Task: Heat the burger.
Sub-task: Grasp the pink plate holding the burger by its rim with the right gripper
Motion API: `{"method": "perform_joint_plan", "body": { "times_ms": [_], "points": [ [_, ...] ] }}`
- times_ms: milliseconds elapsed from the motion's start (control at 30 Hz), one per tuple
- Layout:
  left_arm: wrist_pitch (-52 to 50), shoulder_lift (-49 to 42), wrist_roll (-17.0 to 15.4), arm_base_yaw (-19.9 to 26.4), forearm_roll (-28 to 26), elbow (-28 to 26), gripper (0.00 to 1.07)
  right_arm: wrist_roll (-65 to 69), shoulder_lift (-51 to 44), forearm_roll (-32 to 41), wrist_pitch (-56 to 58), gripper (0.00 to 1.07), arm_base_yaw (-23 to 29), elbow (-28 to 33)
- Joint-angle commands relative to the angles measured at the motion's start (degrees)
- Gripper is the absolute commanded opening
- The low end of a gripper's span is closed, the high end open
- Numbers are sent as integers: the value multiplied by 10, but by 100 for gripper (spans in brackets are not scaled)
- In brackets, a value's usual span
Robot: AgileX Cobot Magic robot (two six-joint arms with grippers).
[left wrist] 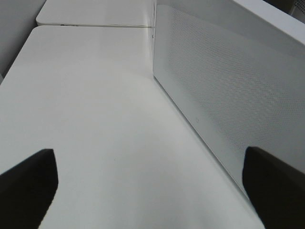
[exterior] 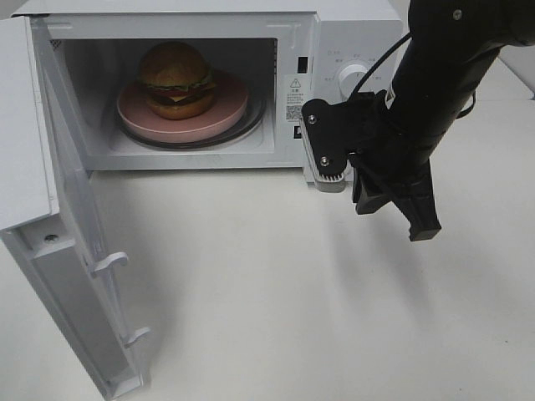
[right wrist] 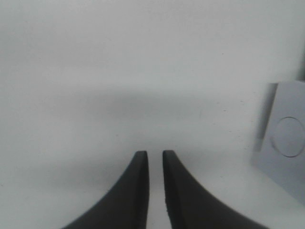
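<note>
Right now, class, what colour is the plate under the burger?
The plate is pink; exterior high view.

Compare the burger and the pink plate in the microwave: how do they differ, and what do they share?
The burger is tall and domed; the plate is flat and wider. The burger is golden-brown with coloured layers; the plate is plain pink. The burger sits on top; the plate lies under it. Both are round and inside the open microwave.

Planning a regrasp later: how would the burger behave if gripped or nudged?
The burger looks layered, so a squeeze probably shifts its fillings. Its glossy domed bun may slip when gripped. Sitting loose on the pink plate, a push would likely slide it.
</note>
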Motion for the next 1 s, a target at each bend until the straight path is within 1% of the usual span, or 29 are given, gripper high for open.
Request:
{"method": "perform_joint_plan", "body": {
  "times_ms": [33,67,100,133,167,200,233,267,300,367,633,700,733,767,833,933,1000],
  "points": [
    [-3,-11,1,2,-4,2,98,-26,-5,-48,-34,34,9,-4],
    [-3,-11,1,2,-4,2,98,-23,-5,-57,-44,41,12,-4],
    [-3,-11,1,2,-4,2,98,-23,-5,-57,-44,41,12,-4],
    [-3,-11,1,2,-4,2,98,-16,-5,-66,-64,54,13,-4],
    [-3,-11,1,2,-4,2,98,-15,-5,-66,-74,59,13,-4],
    [-3,-11,1,2,-4,2,98,-15,-5,-66,-74,59,13,-4],
    [-3,-11,1,2,-4,2,98,-14,-5,-66,-96,71,13,-4],
    [-3,-11,1,2,-4,2,98,-6,-5,-66,-109,80,13,-4],
    [-3,-11,1,2,-4,2,98,-6,-5,-66,-109,80,13,-4],
    [-3,-11,1,2,-4,2,98,15,-5,-71,-123,85,18,-4],
    [-3,-11,1,2,-4,2,98,53,-1,-113,-152,84,38,-9],
    [-3,-11,1,2,-4,2,98,66,4,-124,-153,84,45,-19],
    [-3,-11,1,2,-4,2,98,84,10,-136,-159,84,51,-33],
    [-3,-11,1,2,-4,2,98,84,10,-136,-159,84,51,-33],
    [-3,-11,1,2,-4,2,98,115,25,-152,-166,83,60,-59],
    [-3,-11,1,2,-4,2,98,121,32,-156,-166,83,65,-68],
    [-3,-11,1,2,-4,2,98,124,52,-163,-171,83,78,-94]
  ]
}}
